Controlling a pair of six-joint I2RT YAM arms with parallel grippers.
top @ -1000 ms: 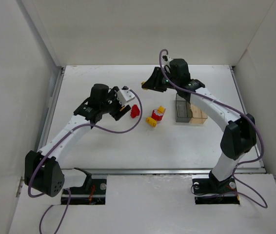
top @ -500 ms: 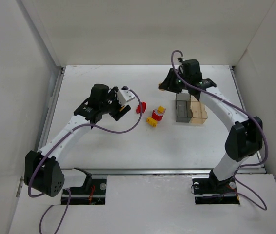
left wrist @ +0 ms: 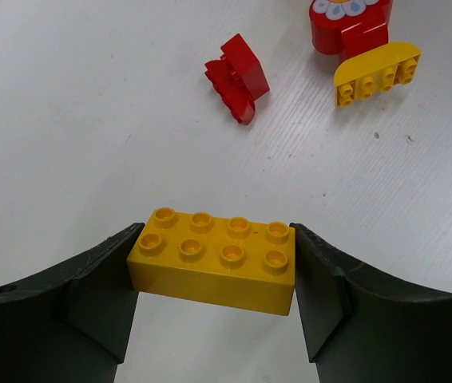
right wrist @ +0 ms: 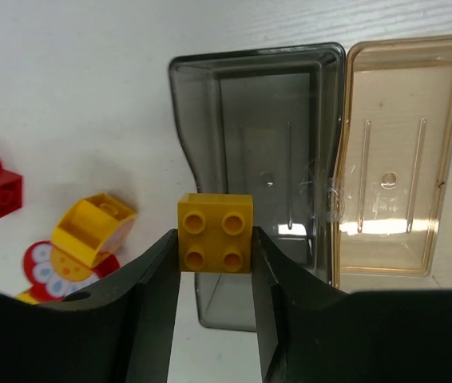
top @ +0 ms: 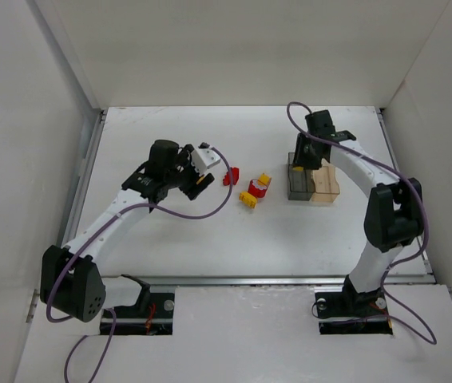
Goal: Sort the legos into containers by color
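Note:
My left gripper is shut on a yellow two-by-four lego, held by its ends above the table. A loose red lego lies just beyond it. Farther right lie a red round lego with a flower face and a curved yellow lego. My right gripper is shut on a small yellow four-stud lego. It hangs over the near left edge of the dark grey container. The tan clear container adjoins it on the right.
White walls close the table in at the back and on both sides. A metal rail runs along the near edge. The left arm's purple cable loops over the table near the red lego.
My right arm has swung right from the back middle of the table to above the containers, brick in its jaws. The loose red lego lies slightly farther right. The left arm has barely moved.

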